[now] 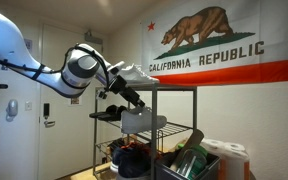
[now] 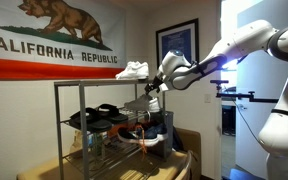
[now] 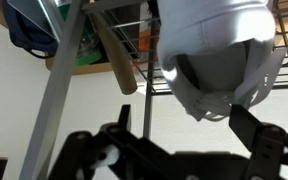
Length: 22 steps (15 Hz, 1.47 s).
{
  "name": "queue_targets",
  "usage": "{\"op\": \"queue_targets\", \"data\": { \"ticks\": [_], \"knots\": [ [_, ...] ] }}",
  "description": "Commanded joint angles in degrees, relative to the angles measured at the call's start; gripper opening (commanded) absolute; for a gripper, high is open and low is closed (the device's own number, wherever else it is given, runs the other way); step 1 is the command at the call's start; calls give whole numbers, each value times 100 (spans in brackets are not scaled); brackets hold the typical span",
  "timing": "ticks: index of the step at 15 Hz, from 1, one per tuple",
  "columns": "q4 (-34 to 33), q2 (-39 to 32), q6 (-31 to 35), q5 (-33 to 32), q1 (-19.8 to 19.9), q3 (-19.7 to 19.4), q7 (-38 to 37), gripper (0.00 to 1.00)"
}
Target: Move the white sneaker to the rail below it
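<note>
The white sneaker (image 3: 216, 40) fills the top of the wrist view, heel opening towards the camera. In an exterior view it (image 1: 144, 122) sits at the level of the rail (image 1: 176, 128), the second tier of the grey rack. My gripper (image 3: 184, 120) is just behind it with its fingers wide apart. The right finger is next to the shoe (image 2: 152, 97) and the left one is clear of it. The gripper shows in both exterior views (image 1: 135, 101) at the rack's end. The matching white mate (image 1: 134, 72) (image 2: 132, 70) rests on the top tier.
Dark shoes (image 2: 99, 118) lie on the second tier. More shoes and a bin of gear (image 1: 189, 160) sit lower down. A baseball bat (image 3: 114, 60) leans below the rack. A California flag (image 2: 44, 45) hangs on the wall behind and a framed picture (image 2: 179, 40) beside it.
</note>
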<state>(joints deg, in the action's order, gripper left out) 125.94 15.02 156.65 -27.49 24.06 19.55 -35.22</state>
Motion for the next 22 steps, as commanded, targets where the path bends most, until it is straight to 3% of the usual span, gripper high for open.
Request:
{"op": "queue_targets", "data": {
  "ticks": [1,2,7,11,19,20,22],
  "knots": [
    [82,334,-248,246,-144,-122,300,100],
    [71,353,-318,145,-522,-467,269,100],
    [72,665,-947,709,-1259,-1022,1069,100],
    [-193,946,-2185,1327,-1724,-1398,2065,100],
    [-1247,1048,-4480,1856,-2168,-1886,3514,100],
    [-1322,1023,-4627,1974,-2245,-1945,3699,100],
    [-1114,1130,-4351,1773,-2137,-1861,3385,100]
  ]
}}
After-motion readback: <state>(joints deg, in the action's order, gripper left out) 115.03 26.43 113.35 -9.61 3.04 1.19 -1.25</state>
